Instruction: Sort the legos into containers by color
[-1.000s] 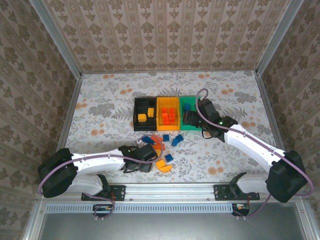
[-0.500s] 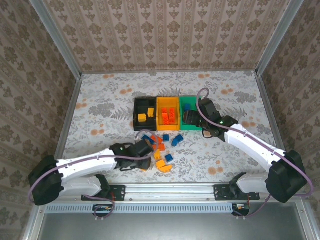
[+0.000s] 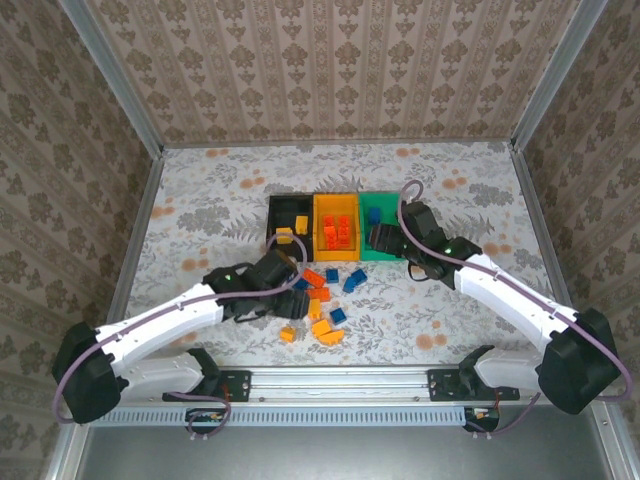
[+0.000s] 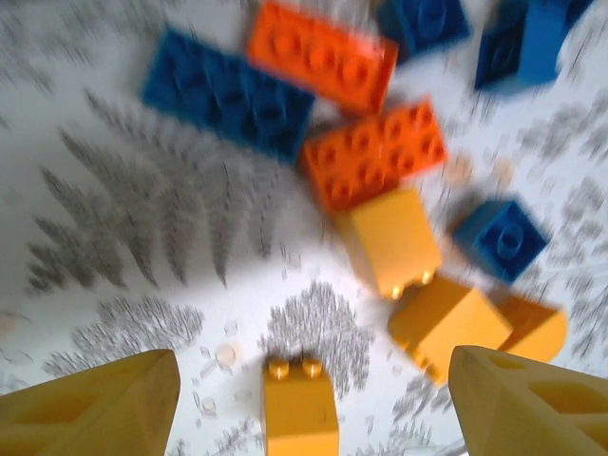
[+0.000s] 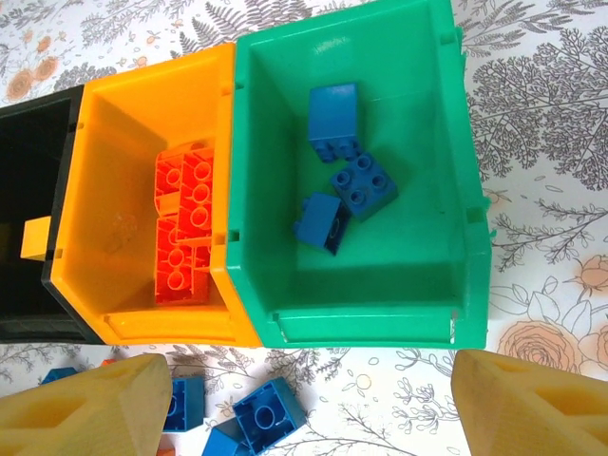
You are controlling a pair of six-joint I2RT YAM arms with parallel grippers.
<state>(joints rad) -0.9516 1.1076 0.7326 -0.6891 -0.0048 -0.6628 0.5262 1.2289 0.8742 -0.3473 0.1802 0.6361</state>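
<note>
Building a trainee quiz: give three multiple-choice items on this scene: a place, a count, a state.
1. Where is the right pincer? A) by the green bin B) over the black bin C) at the far wall
2. How many blue bricks lie in the green bin? A) one B) three C) six
3. The left pincer is: A) open B) shut on a brick C) shut empty
Answers: 1A, the green bin lies just ahead of it; 2B, three show inside; 3A, its fingers stand wide apart.

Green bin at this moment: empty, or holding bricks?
Holding bricks, far from full: the green bin has three blue bricks lying loose on its floor, much of it bare.
</note>
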